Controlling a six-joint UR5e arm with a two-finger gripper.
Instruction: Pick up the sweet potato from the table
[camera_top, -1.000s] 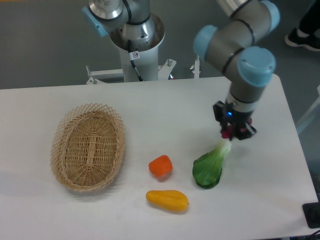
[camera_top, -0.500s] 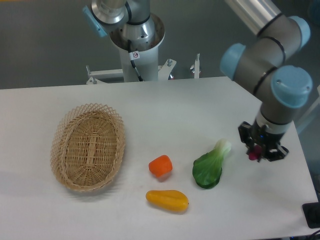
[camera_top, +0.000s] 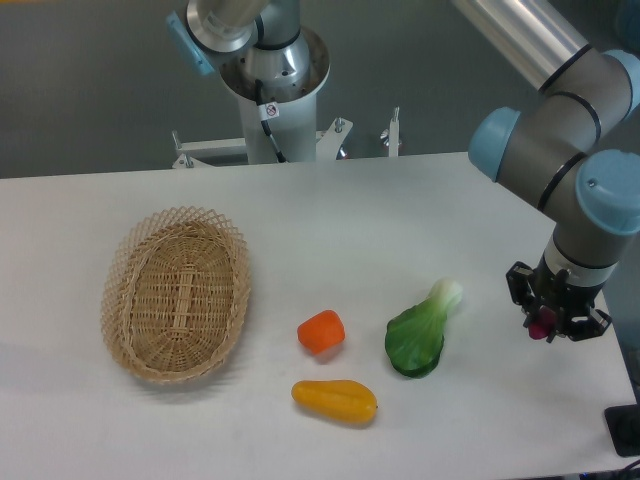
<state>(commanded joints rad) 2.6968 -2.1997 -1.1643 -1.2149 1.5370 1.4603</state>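
Camera view: tool (camera_top: 552, 322) clamped on sweet potato (camera_top: 541, 326) right of bok choy (camera_top: 420, 331), orange chunk (camera_top: 321, 331), basket (camera_top: 175, 293).

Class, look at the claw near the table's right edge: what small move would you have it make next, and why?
Probably lift a little higher and hold. A bit of magenta, likely the sweet potato, shows between the fingers of the claw over the table, so it seems already gripped.

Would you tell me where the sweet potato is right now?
The sweet potato is barely visible as a magenta bit inside the gripper, near the table's right edge, right of the bok choy.
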